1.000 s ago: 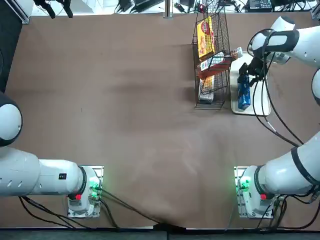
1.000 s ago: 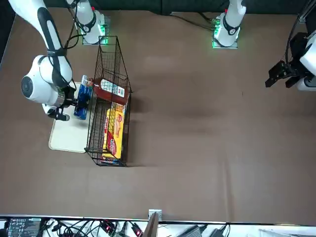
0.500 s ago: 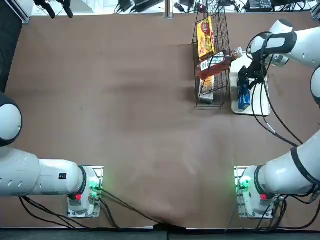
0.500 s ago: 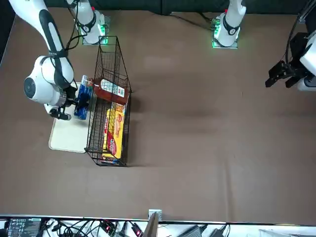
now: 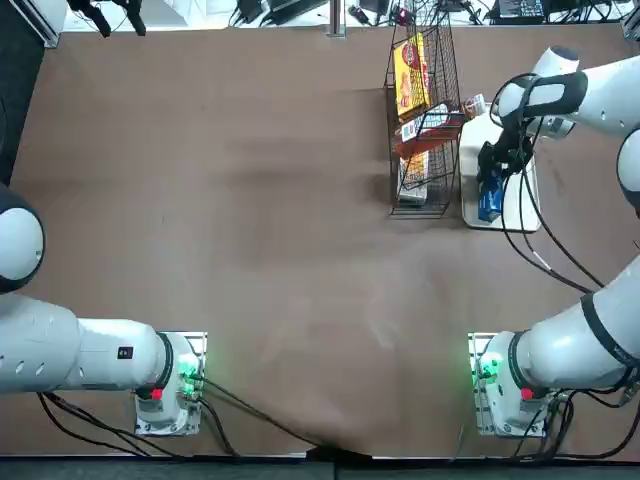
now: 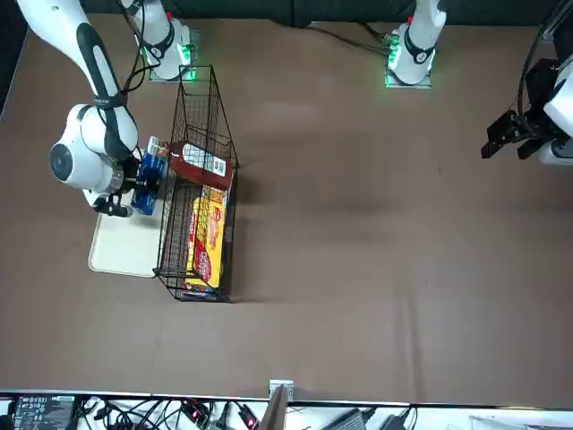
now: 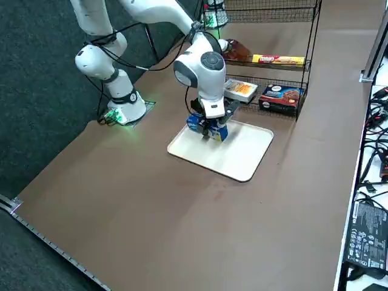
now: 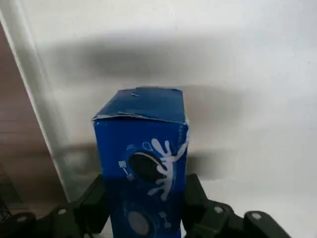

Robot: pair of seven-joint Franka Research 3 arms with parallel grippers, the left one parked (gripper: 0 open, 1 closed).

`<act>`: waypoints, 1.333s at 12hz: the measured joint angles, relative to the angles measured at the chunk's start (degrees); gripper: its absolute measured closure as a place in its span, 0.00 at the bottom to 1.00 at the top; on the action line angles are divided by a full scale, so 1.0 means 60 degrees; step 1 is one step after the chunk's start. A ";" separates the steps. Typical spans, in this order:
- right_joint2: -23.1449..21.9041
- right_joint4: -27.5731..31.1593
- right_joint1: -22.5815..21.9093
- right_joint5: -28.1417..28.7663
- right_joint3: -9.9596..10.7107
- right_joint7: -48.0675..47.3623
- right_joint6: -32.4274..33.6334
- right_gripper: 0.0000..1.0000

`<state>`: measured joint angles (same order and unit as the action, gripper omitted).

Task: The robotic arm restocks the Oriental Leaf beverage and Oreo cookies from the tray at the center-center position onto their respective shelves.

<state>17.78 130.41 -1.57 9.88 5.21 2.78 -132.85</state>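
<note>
Upper left: robotic arm [image 6: 98, 134] reaching down; right gripper [image 6: 116, 205] over the white tray [image 6: 125, 246], closing on blue packet [image 6: 150, 179]. Just right of the tray, black wire rack [image 6: 170, 228], holding red-brown bottle with white label [image 6: 204, 161] and, lower, yellow-and-red packet [image 6: 209, 237]. Brown tabletop [image 6: 358, 269] spans centre. Bottom left edge: tangled cables [image 6: 134, 415], left of an upright metal post [image 6: 276, 408].
</note>
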 joint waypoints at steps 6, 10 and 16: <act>-0.0671 -0.0714 0.0141 -0.0105 0.0058 0.0007 0.1145 0.48; -0.2248 -0.2314 0.0349 -0.0160 0.0086 0.0006 0.3790 0.47; -0.3567 -0.5508 0.0308 -0.0145 -0.0070 -0.0333 0.7641 0.47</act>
<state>-3.62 97.37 0.28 9.01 4.79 0.79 -87.01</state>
